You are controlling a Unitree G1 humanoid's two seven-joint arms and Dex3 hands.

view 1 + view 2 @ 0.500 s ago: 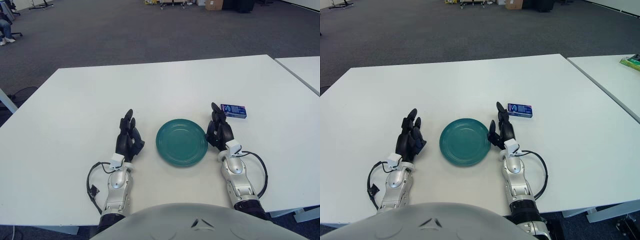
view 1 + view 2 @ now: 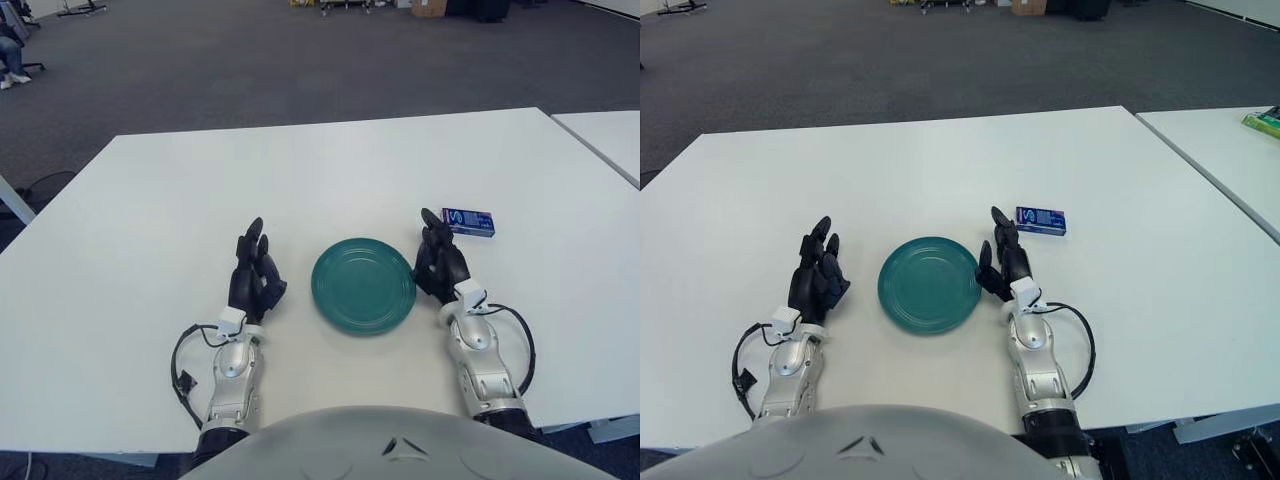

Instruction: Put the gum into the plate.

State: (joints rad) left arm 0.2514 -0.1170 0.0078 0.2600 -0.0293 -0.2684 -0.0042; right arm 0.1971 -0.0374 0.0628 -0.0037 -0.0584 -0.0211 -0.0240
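Starting: nothing grasped yet; I judge this the pre-reach step, the pick not begun
Gum: small blue pack [image 2: 467, 221] lying flat on the white worktop [image 2: 330, 170]; beyond and a little to the right of my right robot hand, near it but apart; well clear of the plate
Plate: teal, empty [image 2: 363, 284]; sits between my two hands, closer to me than the gum
Right robot hand: [image 2: 437, 260] just beside the plate's right rim, low over the worktop; fingers relaxed, extended forward, pinching nothing; forearm runs straight back toward my body, cable looping off the wrist
Left robot hand: [image 2: 254, 275] parked on the left of the plate, near it but apart; fingers loosely extended, empty
Next move, my call: right arm goes forward and slightly right to get over the pack; pack lies flat and low, so fingers need to come down around its long sides; then carry it back left and release over the plate
Risk: flat box may slide on the smooth worktop if one finger touches first
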